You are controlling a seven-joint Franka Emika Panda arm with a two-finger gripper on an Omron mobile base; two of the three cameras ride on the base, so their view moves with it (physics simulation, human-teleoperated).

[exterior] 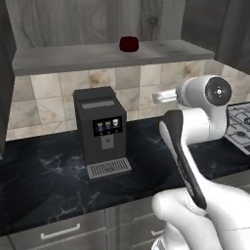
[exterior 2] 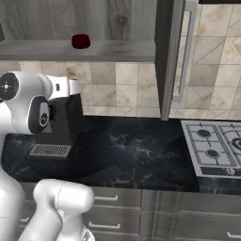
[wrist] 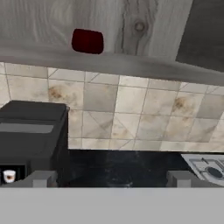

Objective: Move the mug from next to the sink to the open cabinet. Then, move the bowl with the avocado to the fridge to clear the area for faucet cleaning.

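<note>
White arm links crowd the lower right of the left base view; behind them a black coffee machine (exterior: 101, 131) stands on the black marble counter (exterior: 44, 180). Mug (exterior: 129, 44): squat, rounded, dark red, upright on the pale shelf of the open cabinet (exterior: 97, 54), nothing touching it. Handle not discernible. Stove (exterior: 240, 124) cut off at right edge.

Right base view: arm at left hides the upper left of the coffee machine. Mug a small dark red blob on the shelf, left of the dark cabinet door (exterior 2: 165, 61). Stove grates at right, partly out of frame.

Hand view: gripper (wrist: 110, 178) released, tips spread wide, holding nothing. Mug above, well apart from the tips, edges blurred. Coffee machine cut off at lower left.
</note>
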